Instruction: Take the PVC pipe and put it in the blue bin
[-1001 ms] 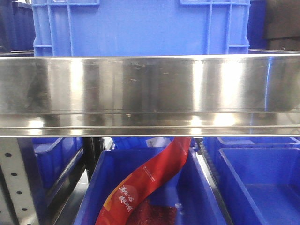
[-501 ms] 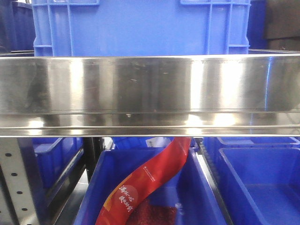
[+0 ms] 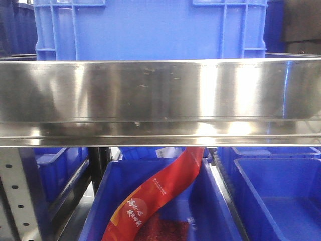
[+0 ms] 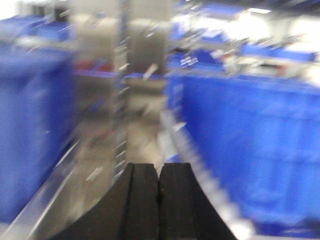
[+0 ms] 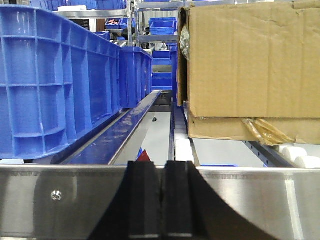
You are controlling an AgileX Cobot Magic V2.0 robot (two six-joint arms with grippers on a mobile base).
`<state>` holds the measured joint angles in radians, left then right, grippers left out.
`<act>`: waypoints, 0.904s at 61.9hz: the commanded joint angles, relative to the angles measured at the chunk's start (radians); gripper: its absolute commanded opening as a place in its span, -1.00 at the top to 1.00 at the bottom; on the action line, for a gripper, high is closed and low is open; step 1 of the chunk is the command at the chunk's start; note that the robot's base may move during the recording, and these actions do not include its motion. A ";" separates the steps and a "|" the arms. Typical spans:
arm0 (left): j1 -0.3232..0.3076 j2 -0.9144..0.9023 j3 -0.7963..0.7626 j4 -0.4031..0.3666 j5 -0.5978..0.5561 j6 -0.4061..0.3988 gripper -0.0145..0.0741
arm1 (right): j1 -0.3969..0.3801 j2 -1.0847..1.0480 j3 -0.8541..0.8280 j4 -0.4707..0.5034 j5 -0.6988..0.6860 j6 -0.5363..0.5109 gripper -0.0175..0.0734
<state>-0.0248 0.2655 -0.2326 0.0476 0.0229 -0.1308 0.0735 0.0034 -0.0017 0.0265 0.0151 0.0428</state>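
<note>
You could not pick out the PVC pipe with any certainty: the nearest match was an off-white piece with rounded corners [image 5: 182,148] lying on the shelf floor just beyond the steel rail [image 5: 60,195] in the right wrist view, and two more rounded off-white ends [image 5: 299,156] showed low on the right under the cardboard box [image 5: 250,65]. Whether any of them was the pipe, you could not tell, since the rail and the box cut each one off. Your right gripper [image 5: 164,200] sat just before that rail with its black jaws pressed together and nothing between them. A row of tall blue crates [image 5: 55,80] stood along the left of the shelf, and a small red tip [image 5: 144,156] peeked over the rail, too little of it to name. Your left gripper [image 4: 159,200] also had its jaws closed on nothing. Its view was heavily blurred, so you could make out only blue containers [image 4: 250,150] on both sides and a metal upright [image 4: 120,75] between them. In the front view a broad steel shelf edge [image 3: 160,100] filled the middle and hid whatever lay behind it. A blue crate [image 3: 150,30] stood above it, and below it a blue bin [image 3: 118,191] held a red pouch [image 3: 155,196], its top hidden by the shelf edge. Neither arm appeared in that view.
</note>
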 commanded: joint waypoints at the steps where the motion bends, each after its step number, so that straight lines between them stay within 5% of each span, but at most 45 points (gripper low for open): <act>1: 0.030 -0.039 0.078 0.007 -0.023 0.000 0.92 | -0.003 -0.003 0.002 0.006 -0.025 -0.002 0.98; 21: 0.030 -0.265 0.233 0.012 0.012 0.028 0.92 | -0.003 -0.003 0.002 0.006 -0.025 -0.002 0.98; 26: 0.030 -0.265 0.233 0.010 -0.006 0.079 0.92 | -0.003 -0.003 0.002 0.006 -0.027 -0.002 0.98; 56: 0.030 -0.265 0.233 0.004 -0.011 0.078 0.92 | -0.003 -0.003 0.002 0.006 -0.027 -0.002 0.98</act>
<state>0.0006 0.0057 0.0022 0.0516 0.0250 -0.0542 0.0735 0.0034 0.0004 0.0265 0.0127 0.0428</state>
